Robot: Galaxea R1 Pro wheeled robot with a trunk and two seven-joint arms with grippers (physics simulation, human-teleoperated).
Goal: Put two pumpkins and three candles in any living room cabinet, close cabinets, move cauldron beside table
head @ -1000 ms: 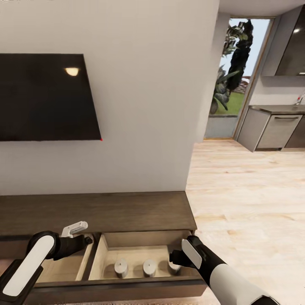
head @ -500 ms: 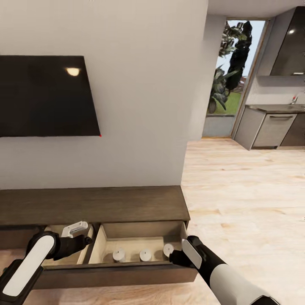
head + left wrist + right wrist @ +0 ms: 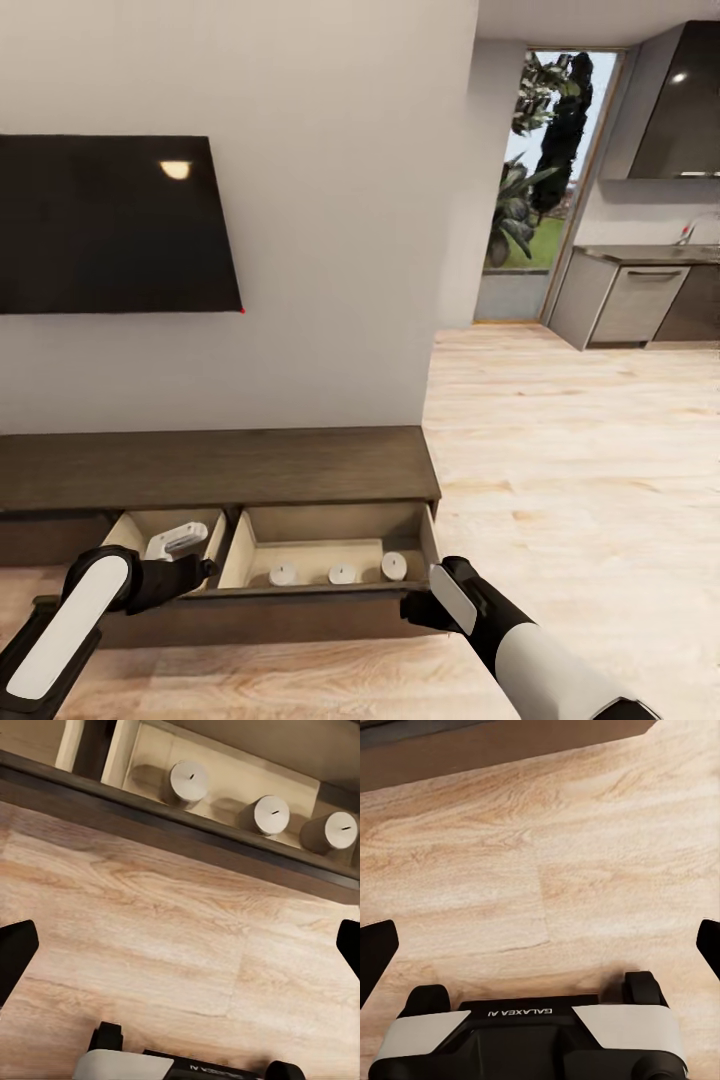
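The cabinet (image 3: 220, 465) is a long dark-brown console against the wall, with two drawers pulled out. Three candles (image 3: 343, 574) stand in a row in the right drawer, also seen as candles (image 3: 268, 814) in the left wrist view. The left drawer (image 3: 140, 528) shows a bare beige inside. My left gripper (image 3: 180, 952) hangs open over the wood floor in front of the cabinet, holding nothing. My right gripper (image 3: 540, 945) is open too, above the floor near the cabinet's right end. The pumpkins and the cauldron are out of view.
A black TV (image 3: 110, 225) hangs on the wall above the cabinet. Light wood floor (image 3: 570, 450) stretches to the right toward grey kitchen units (image 3: 630, 305) and a glazed doorway with plants (image 3: 540, 180). My base (image 3: 532, 1035) is just below the grippers.
The whole picture has shifted: the camera has drawn back from the cabinet, which now looks smaller and farther. The candles stay in the drawer. Both arms hold their pose.
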